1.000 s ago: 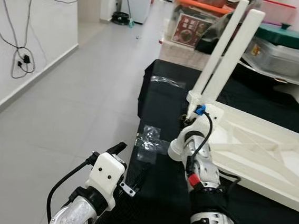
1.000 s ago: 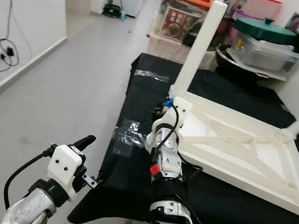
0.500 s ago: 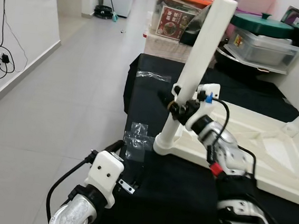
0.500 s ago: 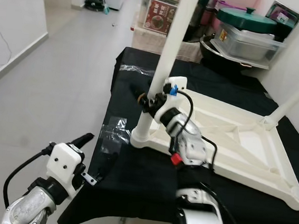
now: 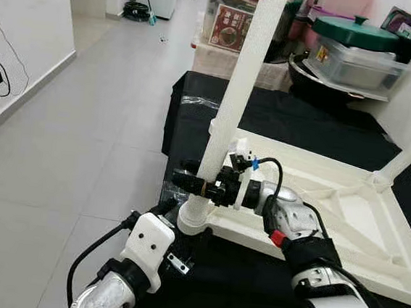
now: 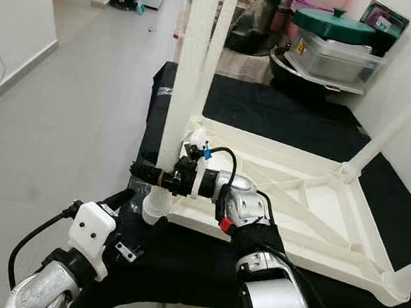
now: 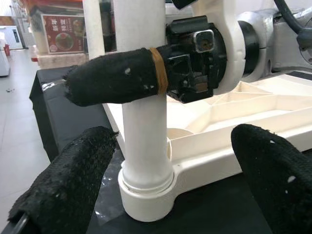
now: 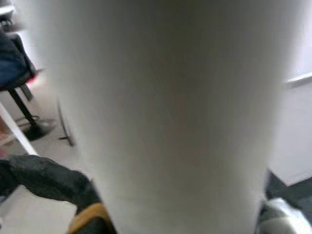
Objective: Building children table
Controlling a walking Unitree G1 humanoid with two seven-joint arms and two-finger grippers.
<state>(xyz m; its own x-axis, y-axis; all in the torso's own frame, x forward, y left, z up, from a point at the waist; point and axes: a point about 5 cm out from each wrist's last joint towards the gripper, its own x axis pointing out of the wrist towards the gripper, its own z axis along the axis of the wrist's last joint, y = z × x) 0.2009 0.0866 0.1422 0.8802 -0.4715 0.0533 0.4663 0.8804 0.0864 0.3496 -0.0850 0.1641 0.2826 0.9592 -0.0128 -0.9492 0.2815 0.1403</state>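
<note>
Moved sideways since a moment ago, the right tool now clamps the white table leg near its socket at centre frame; left tool, fingers apart, waits beside the upturned tabletop on the black-draped desk.

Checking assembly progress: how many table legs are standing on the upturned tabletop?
4 visible. One leg at the near left corner, gripped by the right gripper; one leg behind it; one leg at the far right corner. The near right corner is partly cut off, but a fourth is visible there.
</note>
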